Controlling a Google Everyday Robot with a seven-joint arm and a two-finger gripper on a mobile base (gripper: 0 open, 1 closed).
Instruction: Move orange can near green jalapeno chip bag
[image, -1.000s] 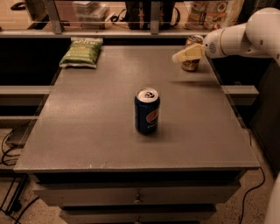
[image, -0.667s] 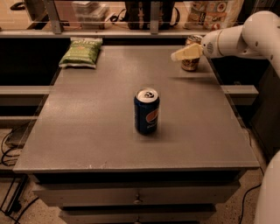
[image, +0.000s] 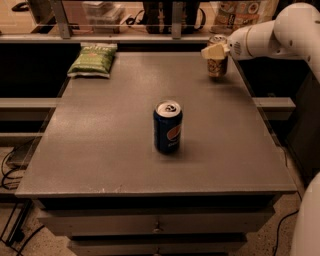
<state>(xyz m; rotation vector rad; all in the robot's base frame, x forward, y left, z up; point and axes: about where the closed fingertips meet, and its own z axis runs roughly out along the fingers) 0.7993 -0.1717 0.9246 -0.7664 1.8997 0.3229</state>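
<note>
The orange can (image: 218, 66) stands upright at the far right of the grey table (image: 115, 150). My gripper (image: 215, 50) reaches in from the right on a white arm (image: 272, 35) and sits at the can's upper part, covering some of it. The green jalapeno chip bag (image: 93, 59) lies flat at the far left corner of the table, well apart from the can.
A dark blue can (image: 168, 126) with a round red-white-blue logo stands upright in the middle of the table. A rail and shelf with bags and boxes (image: 150, 15) run behind the table. Drawers (image: 155, 225) sit below the front edge, and cables (image: 12, 160) lie at the left.
My gripper has risen a little at the orange can, so more of the can's lower body shows. The blue can and chip bag have not moved.
</note>
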